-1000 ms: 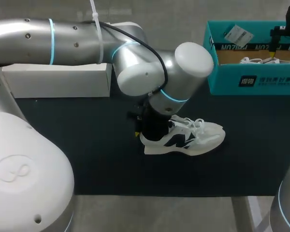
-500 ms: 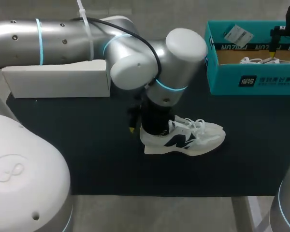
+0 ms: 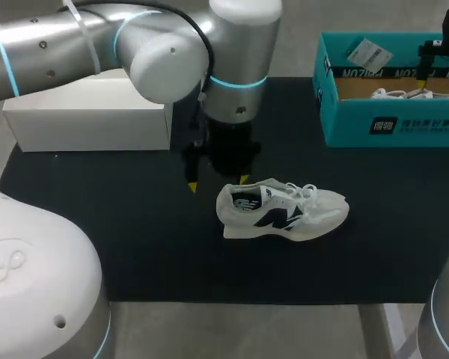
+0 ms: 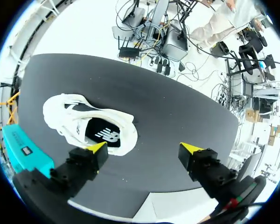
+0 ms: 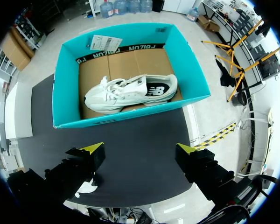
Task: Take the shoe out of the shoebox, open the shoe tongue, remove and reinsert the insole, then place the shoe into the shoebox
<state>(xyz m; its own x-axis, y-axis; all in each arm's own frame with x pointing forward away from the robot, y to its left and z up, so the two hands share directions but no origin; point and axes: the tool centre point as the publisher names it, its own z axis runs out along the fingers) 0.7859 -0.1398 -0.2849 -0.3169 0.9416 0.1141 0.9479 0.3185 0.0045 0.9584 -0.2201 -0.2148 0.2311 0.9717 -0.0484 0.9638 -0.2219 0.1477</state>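
Left gripper (image 3: 218, 183): fingers wide apart, empty, just at 10 o'clock of the upright white shoe (image 3: 284, 213) on the black mat (image 3: 97, 224). Right gripper (image 5: 140, 149): also spread and empty, over the teal shoebox (image 5: 65, 84) at 2 o'clock, and mostly cut off in the head view. From there only the laces of the second shoe (image 5: 130, 93) inside show. The left arm (image 3: 172, 52) hides part of the white box (image 3: 90, 112).

Black matte table top (image 3: 135, 247); long white box (image 3: 90, 123) on its far left corner, lying flat
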